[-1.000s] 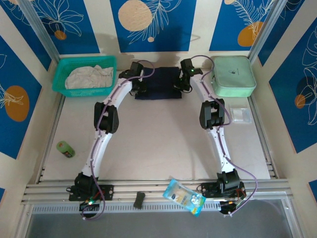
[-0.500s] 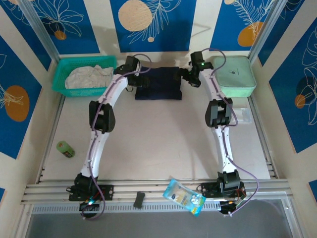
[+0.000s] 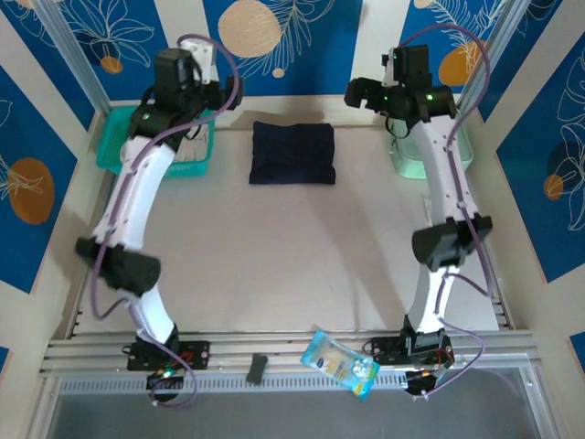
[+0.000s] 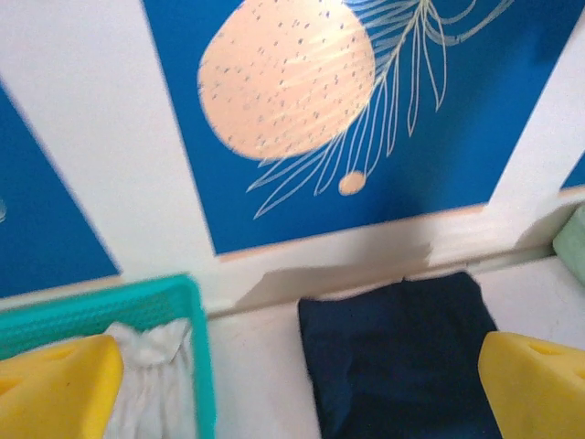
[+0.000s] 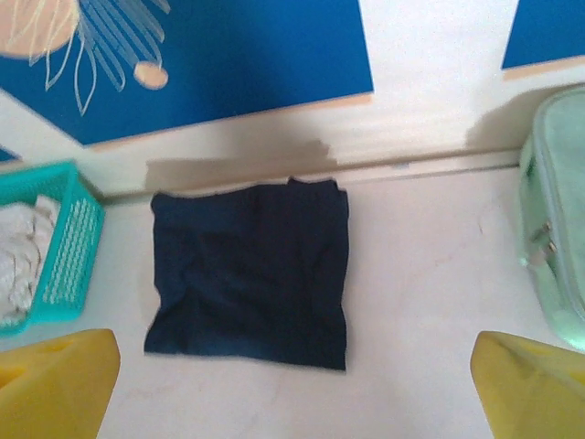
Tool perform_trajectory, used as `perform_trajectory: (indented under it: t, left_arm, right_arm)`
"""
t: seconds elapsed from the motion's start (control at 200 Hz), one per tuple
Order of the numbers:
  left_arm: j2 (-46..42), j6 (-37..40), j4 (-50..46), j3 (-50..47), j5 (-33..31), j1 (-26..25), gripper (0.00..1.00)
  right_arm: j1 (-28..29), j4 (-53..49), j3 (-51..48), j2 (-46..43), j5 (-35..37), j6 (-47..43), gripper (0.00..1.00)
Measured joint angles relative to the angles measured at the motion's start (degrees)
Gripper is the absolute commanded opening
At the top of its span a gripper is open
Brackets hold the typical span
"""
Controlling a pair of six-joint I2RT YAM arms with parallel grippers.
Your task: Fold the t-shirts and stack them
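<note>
Judging by how things lie, you are between garments: one fold is finished and the second is not begun.

Left tool: spread wide and empty, its yellow fingers at the two lower corners of its wrist view with nothing between them.

Right tool: likewise spread wide and empty.

Both tools are held well above the worktop.

Navy t-shirt: folded into a compact rectangle and lying flat. It sits below and ahead of the left tool, towards its right finger. From the right tool it sits ahead and left of centre, touched by neither.

Off-white t-shirt: crumpled in the teal basket, just beyond the left tool's left finger, unfolded.

Mint-green case: beside the right tool's right finger, apart from the navy cloth.

Next move, in my assessment:
- Bring the left tool down into the basket and take the pale cloth near an edge.
- Carry it to bare worktop and spread it flat before folding.
- Watch that the mesh does not snag the cloth as it lifts.
- Keep the navy fold undisturbed, since the stack will rest on it.
</note>
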Motion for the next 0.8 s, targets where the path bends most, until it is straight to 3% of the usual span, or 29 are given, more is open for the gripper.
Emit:
perform_trajectory:
  t: [0.165, 0.265, 0.375, 0.6, 0.69, 0.8]
  left_arm:
    - [-21.4, 1.8, 9.4, -29.0, -3.3, 0.0, 0.99]
    - [-31.6, 2.4, 15.0, -43.8, -5.0, 0.1, 0.99]
    - [-39.9, 3.3, 21.2, -58.0, -7.6, 0.1, 0.99]
    - [-48.1, 7.8, 39.9, -88.1, -10.6, 0.2, 0.99]
    - [-46.2, 8.6, 47.4, -97.3, -12.6, 0.2, 0.99]
    - [-38.8, 9.7, 56.3, -101.3, -14.0, 0.2, 0.99]
  right_arm:
    - [3.6, 15.0, -35.5, -24.0, 3.1, -3.5, 0.99]
    - [2.7, 25.1, -55.9, -37.6, 4.3, -3.9, 0.99]
    - [0.3, 33.6, -72.0, -47.5, 4.4, -4.0, 0.99]
    - [-1.7, 52.0, -97.7, -52.1, 2.0, -10.8, 0.99]
    - [-1.7, 62.2, -108.1, -51.5, 0.9, -13.4, 0.99]
    - [-1.8, 72.4, -114.9, -47.7, 0.8, -15.5, 0.99]
